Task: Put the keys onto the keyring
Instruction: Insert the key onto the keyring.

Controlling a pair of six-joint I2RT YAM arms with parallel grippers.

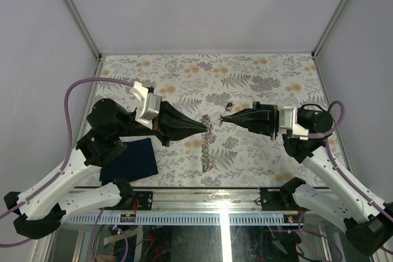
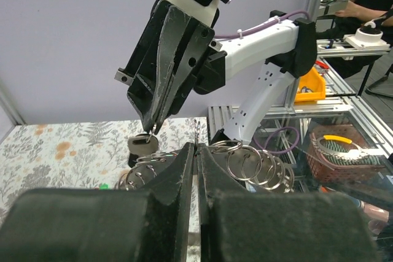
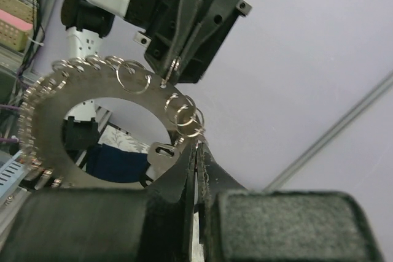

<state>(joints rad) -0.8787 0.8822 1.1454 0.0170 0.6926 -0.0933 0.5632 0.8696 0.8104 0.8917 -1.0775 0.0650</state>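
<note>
The keyring [image 1: 207, 146], a chain of small silver rings, hangs between my two grippers above the floral table. My left gripper [image 1: 207, 128] is shut on one part of it; its jaws [image 2: 196, 146] pinch the chain, with rings [image 2: 258, 164] fanning to either side. My right gripper [image 1: 222, 120] is shut on the small end of a key, apart from the chain. The dark key [image 3: 161, 151] hangs from its tips, and also shows in the left wrist view [image 2: 142, 144]. Another small dark key [image 1: 228, 105] lies on the table behind the grippers.
A dark blue cloth [image 1: 130, 159] lies at the near left, beside the left arm. The metal frame rail [image 1: 202, 193] runs along the table's near edge. Enclosure posts [image 1: 73, 10] stand at the back corners.
</note>
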